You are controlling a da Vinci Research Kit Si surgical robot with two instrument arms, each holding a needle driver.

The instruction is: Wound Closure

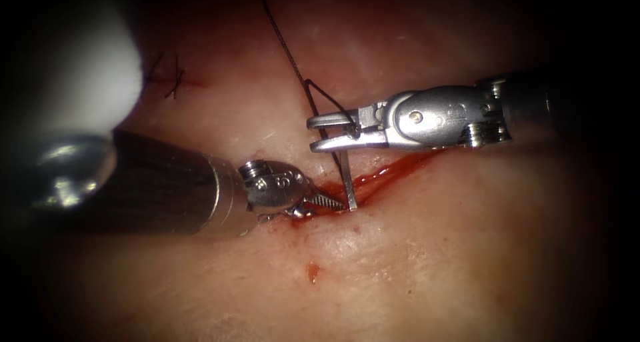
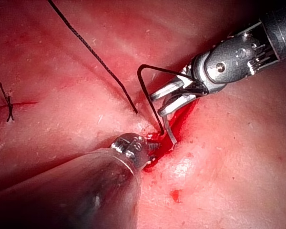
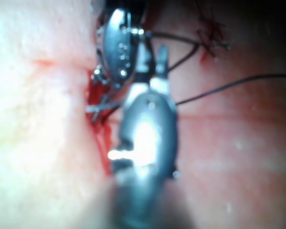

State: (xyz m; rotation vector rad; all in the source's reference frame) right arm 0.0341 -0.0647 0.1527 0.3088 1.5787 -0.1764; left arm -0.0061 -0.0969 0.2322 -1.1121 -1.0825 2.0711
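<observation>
- The tissue (image 1: pixel 400 262) lies pale and glistening, with the cut (image 1: pixel 393 170) running across it, and that cut is the landmark for everything here.
- Red fluid (image 1: pixel 373 177) pools along the cut, and a small separate spot of it sits on the tissue below the cut.
- The right arm's tool (image 1: pixel 327 133) reaches in just above the cut, its jaws parted a little at the tips yet pinching the curved needle (image 1: pixel 348 175) further back between them.
- The hold is near the needle's tail, close to where the thread (image 1: pixel 283 45) joins it.
- From that hold the needle runs down to the cut, and its lower end meets the tissue at the cut's near lip, among the red fluid; how deep it sits there I cannot tell.
- The left arm's tool (image 1: pixel 327 202) lies along the cut from its left end, the serrated tip just beside the needle's lower end.
- Whether its jaws grip anything, or how wide they stand, I cannot tell.
- The thread bends sharply above the right tool's jaws, then runs back down to the cut, while a separate stretch of it trails up and away from the cut.
- A finished stitch (image 1: pixel 175 82) with short cut ends sits well to the left of the cut.
</observation>
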